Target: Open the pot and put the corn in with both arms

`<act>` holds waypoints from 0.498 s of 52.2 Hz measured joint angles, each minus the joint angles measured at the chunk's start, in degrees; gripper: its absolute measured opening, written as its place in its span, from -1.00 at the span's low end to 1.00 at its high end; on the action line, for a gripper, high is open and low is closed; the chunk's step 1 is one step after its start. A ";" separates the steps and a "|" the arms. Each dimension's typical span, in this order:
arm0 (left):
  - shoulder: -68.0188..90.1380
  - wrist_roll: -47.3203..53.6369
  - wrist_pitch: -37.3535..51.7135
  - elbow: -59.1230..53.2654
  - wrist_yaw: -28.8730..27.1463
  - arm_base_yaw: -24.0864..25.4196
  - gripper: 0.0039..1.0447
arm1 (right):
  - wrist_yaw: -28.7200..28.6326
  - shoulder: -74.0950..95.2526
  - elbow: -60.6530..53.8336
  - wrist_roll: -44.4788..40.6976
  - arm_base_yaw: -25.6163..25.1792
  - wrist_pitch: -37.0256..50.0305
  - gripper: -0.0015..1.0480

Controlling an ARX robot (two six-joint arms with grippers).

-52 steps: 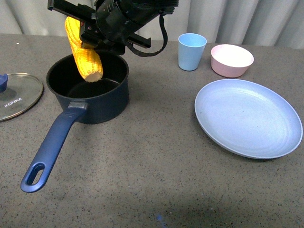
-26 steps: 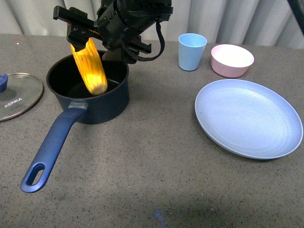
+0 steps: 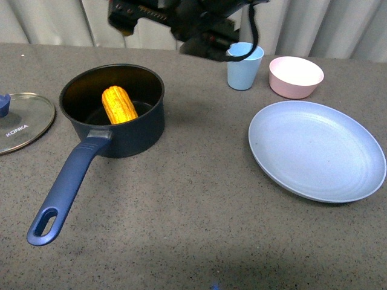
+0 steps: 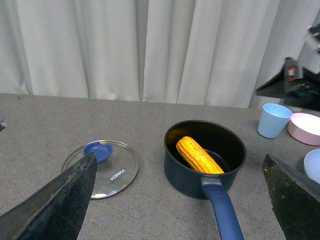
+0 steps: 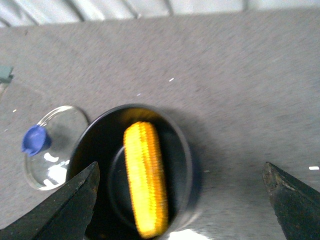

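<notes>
The navy pot point(image 3: 142, 134) stands uncovered at the left of the table, its long handle point(image 3: 66, 181) pointing toward me. The corn point(image 3: 119, 105) lies inside it, leaning on the wall, held by nothing. The glass lid point(image 3: 21, 124) rests flat on the table left of the pot. My right arm point(image 3: 199, 21) hovers high behind the pot. From above, my right gripper point(image 5: 181, 172) is open over the pot point(image 5: 189, 165) and corn point(image 5: 145, 177). My left gripper point(image 4: 179, 165) is open and empty, back from the pot point(image 4: 182, 176), corn point(image 4: 199, 156) and lid point(image 4: 112, 170).
A large blue plate point(image 3: 317, 151) lies at the right. A light blue cup point(image 3: 244, 66) and a pink bowl point(image 3: 295, 77) stand behind it, close under my right arm. Pale curtains hang along the table's far edge.
The corn, hanging from my right gripper above the pot, has dropped in and now lies inside. The right gripper has let go and risen up and to the right.
</notes>
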 joint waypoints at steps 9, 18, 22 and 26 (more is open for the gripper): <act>0.00 -0.02 0.00 0.00 0.00 0.00 0.88 | 14.64 -15.63 -20.61 -6.71 -2.64 10.80 0.82; 0.00 -0.02 0.00 0.00 0.00 0.00 0.88 | 20.98 -34.21 -41.88 -7.23 -4.61 12.41 0.82; 0.00 -0.02 0.00 0.00 0.00 0.00 0.88 | 24.06 -41.90 -47.98 -7.56 -5.46 11.19 0.82; 0.00 -0.02 0.00 0.00 0.00 0.00 0.88 | 28.20 -53.05 -54.69 -7.96 -6.54 7.85 0.82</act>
